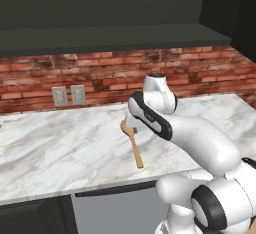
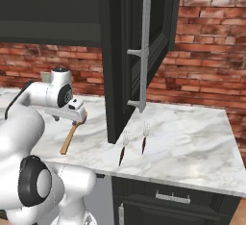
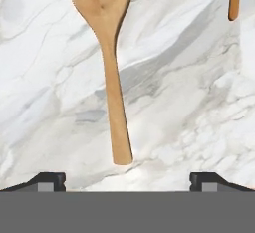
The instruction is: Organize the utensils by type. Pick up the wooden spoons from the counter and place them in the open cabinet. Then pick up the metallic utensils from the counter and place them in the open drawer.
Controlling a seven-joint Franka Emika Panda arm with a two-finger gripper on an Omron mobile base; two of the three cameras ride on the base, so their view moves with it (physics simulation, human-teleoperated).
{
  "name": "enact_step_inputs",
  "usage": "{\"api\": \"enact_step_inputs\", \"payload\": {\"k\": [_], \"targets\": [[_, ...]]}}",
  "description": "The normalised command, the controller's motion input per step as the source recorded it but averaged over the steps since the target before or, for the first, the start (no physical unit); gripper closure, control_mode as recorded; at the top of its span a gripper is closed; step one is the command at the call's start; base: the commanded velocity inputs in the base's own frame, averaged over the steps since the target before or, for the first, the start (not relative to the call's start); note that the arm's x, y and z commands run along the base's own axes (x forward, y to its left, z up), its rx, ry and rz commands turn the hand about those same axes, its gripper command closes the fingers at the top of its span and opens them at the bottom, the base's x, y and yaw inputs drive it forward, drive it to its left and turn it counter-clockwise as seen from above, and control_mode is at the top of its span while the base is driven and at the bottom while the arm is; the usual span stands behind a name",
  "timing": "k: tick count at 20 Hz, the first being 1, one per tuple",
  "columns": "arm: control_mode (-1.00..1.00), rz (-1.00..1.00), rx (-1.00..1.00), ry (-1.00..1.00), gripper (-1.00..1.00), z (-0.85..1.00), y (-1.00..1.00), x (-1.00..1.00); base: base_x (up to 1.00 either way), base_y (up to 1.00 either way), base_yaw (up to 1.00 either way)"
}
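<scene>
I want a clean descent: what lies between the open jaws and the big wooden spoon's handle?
Bare marble counter alone, in the hand view; the big wooden spoon lies flat just ahead.

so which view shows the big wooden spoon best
The hand view: the big spoon lies in close-up on the counter, bowl to handle end. In the right base view the arm hides its bowl; mostly the handle shows.

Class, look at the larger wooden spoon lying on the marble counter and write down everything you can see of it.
The larger light-tan wooden spoon has a rounded oval bowl and a long straight handle with a blunt end, smooth wood all through. It lies flat on the white grey-veined marble counter, nothing else touching it. In the hand view its handle end points toward the open gripper, between the dark fingers, which are clear of it.
</scene>
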Motion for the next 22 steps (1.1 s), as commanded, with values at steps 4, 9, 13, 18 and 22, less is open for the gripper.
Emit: {"api": "enact_step_inputs", "payload": {"k": [4,9,13,18,22], "targets": [[-1.0,-0.12,0.0,0.0,-1.0,-0.32,0.0,0.29,0.0,0.0,0.0],[-1.0,-0.08,0.0,0.0,-1.0,-0.31,0.02,0.32,0.0,0.0,0.0],[-1.0,0.0,-0.06,0.0,-1.0,-0.3,0.1,0.27,0.0,0.0,0.0],[-1.0,0.0,-0.08,0.05,-1.0,-0.31,0.07,0.2,0.0,0.0,0.0],[-1.0,0.0,-0.02,0.13,-1.0,-0.32,0.04,0.22,0.0,0.0,0.0]]}}
